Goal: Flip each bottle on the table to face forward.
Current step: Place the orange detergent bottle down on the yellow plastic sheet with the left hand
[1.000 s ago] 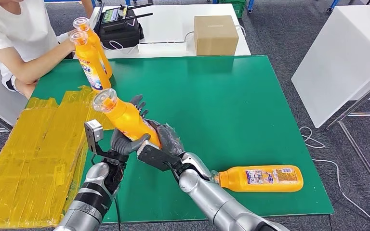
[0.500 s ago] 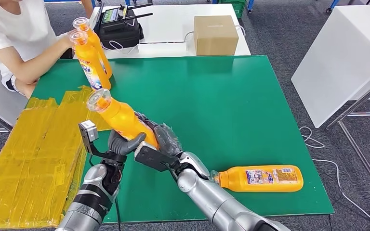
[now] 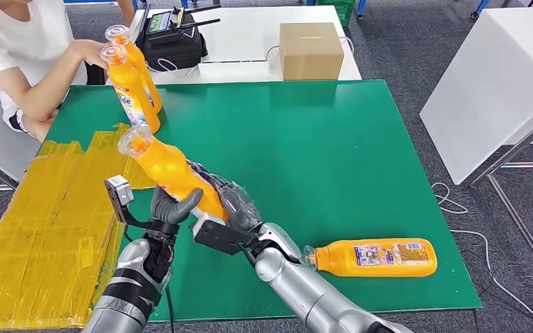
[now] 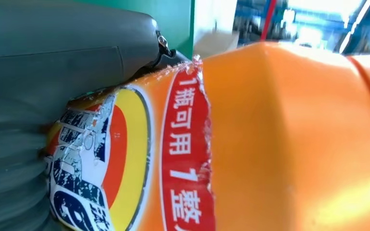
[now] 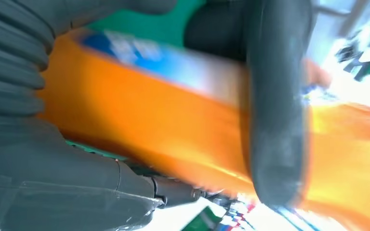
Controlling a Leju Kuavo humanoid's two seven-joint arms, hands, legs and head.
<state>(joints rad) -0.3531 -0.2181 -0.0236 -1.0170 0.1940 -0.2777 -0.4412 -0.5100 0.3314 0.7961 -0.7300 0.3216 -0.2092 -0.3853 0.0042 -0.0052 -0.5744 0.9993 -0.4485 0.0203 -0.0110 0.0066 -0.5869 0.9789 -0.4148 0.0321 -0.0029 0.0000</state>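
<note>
Bottle (image 3: 173,175) in both hands is where you see the change: since a second ago its clear cap has swung further toward the worktop's left edge and the whole grip has slid that way, so the neck now tilts over the yellow taped sheet (image 3: 41,222). Your left hand (image 3: 170,208) wraps its thumb around the lower body, and your right hand (image 3: 232,201) clasps the base from the other side; the fingers of both are closed on this bottle. It is lifted off the green worktop (image 3: 305,152), near the front-left part.

The lying bottle (image 3: 375,257) at the front edge has not shifted; it rests on its side, label up, cap toward your right arm. The two upright bottles (image 3: 130,83) stand together at the far-left corner as before, with the person's hand (image 3: 90,50) still near their caps.

Hard to make out: the held bottle's base is covered by your right hand, and the right wrist view is blurred, showing orange plastic under a dark finger (image 5: 274,110). In the left wrist view the torn label (image 4: 125,163) is cut off by the grey thumb.
</note>
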